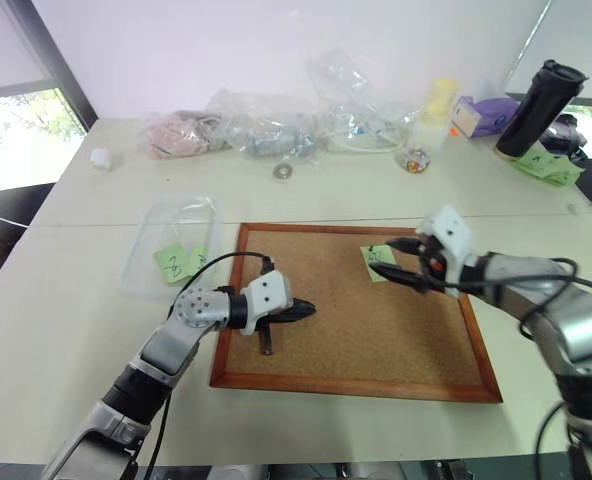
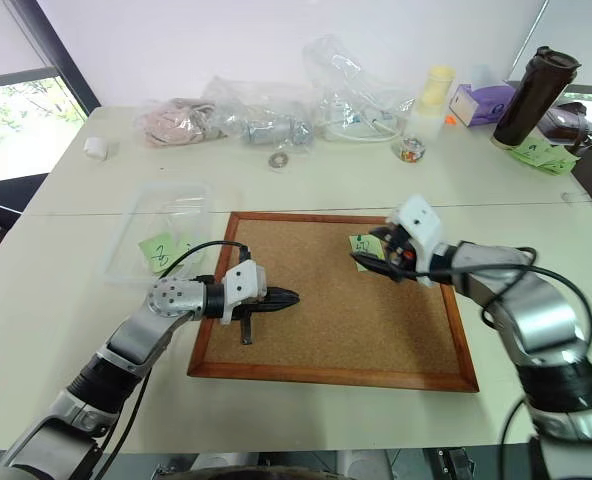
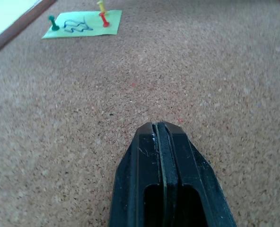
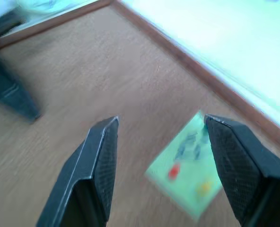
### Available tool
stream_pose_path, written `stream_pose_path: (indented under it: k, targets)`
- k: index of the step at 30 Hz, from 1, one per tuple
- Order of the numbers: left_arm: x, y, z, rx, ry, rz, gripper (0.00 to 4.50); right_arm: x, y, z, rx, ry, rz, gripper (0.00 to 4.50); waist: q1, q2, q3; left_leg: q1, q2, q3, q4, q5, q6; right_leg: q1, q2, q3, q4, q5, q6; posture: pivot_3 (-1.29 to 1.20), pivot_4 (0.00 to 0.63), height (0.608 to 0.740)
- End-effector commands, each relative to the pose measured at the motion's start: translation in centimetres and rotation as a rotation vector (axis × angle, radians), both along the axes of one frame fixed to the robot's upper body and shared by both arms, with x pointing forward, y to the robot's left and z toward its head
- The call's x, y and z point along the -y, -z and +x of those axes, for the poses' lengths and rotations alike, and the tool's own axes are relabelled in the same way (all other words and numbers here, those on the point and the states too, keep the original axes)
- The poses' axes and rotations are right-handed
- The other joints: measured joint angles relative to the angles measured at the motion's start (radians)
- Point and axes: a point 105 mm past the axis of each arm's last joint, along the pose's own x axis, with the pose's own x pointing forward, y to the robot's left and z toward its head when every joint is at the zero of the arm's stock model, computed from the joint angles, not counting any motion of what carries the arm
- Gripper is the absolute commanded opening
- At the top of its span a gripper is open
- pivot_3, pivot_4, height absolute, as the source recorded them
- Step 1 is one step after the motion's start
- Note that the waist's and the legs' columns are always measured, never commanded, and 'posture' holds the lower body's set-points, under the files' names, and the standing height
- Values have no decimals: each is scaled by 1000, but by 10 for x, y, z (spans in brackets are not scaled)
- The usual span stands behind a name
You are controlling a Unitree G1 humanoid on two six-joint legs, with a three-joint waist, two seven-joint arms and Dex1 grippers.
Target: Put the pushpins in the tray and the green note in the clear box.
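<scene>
Pale table point(image 1: 66, 330), with the wood-framed corkboard point(image 1: 356, 320) lying flat on its near half as the landmark. Beyond the corkboard's far edge, against the wall: crumpled clear bags point(image 1: 276, 125), a purple tissue box point(image 1: 481, 112) and a tall black tumbler point(image 1: 541, 110). Just past the corkboard's left edge, apart from the frame: clear box point(image 1: 171, 240) with a couple of green notes inside. No reddish oval tray to be made out for certain.

Over the corkboard's left part, low above the cork: left claw point(image 1: 301, 311), fingers pressed together with nothing between them, tip pointing toward the board's middle. Over the corkboard's far right part: right claw point(image 4: 159, 156), fingers spread with nothing gripped, hanging right above the green note.

Near the corkboard's far edge, right of centre: green note point(image 3: 83, 23), lying flat on the cork, dark scribble on it, pinned. In the note: pushpins point(image 3: 103, 19), three of them, a red one and a yellow one close together on one side, a green one at the opposite corner, all upright.
</scene>
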Motion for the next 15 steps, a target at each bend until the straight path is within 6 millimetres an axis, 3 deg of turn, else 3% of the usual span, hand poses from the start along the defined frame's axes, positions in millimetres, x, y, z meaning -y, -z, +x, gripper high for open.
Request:
stream_pose_path:
  k: [1, 8, 15]
  targets:
    - [-14, 31, -3, -82, -53, 96, 33, 2, -3, 19, 45, 66, -17, 2960, -1, 0, 0, 0, 0, 0, 0, 0, 0, 0, 0, 0, 0, 0, 0, 0, 150, 740]
    - [-17, 33, -5, -92, -74, 101, 33, 1, 10, 39, 8, 124, -36, 2960, -7, 2, -2, 1, -1, 0, 0, 0, 0, 0, 0, 0, 1, 0, 0, 0, 150, 740]
    - [-14, 29, -7, -85, -71, 100, 33, 5, 21, 44, -20, 147, -37, 2960, -9, 3, -3, 1, -1, 0, 0, 0, 0, 0, 0, 0, 1, 0, 0, 0, 150, 740]
